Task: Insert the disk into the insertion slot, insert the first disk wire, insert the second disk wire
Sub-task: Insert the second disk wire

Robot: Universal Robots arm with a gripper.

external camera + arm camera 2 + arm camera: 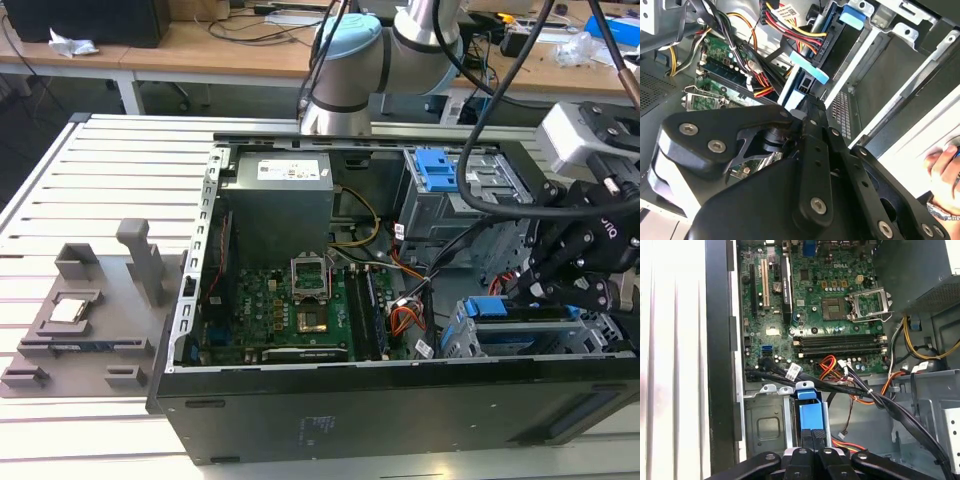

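Note:
The disk stands on edge in its bright blue carrier, partly down in the insertion slot, the low silver cage at the open case's corner on the exterior view's right. My gripper is right over it. In the first wrist view the gripper is shut on the end of the blue disk carrier, beside the cage's metal wall. The second wrist view shows the gripper against the same blue carrier. Loose red, yellow and black disk wires hang beside the cage, unplugged.
The motherboard and power supply fill the case's left part in the exterior view. A taller grey cage with a blue latch stands behind the slot. A grey fixture plate lies on the table at the exterior view's left. A person's hand is near the case.

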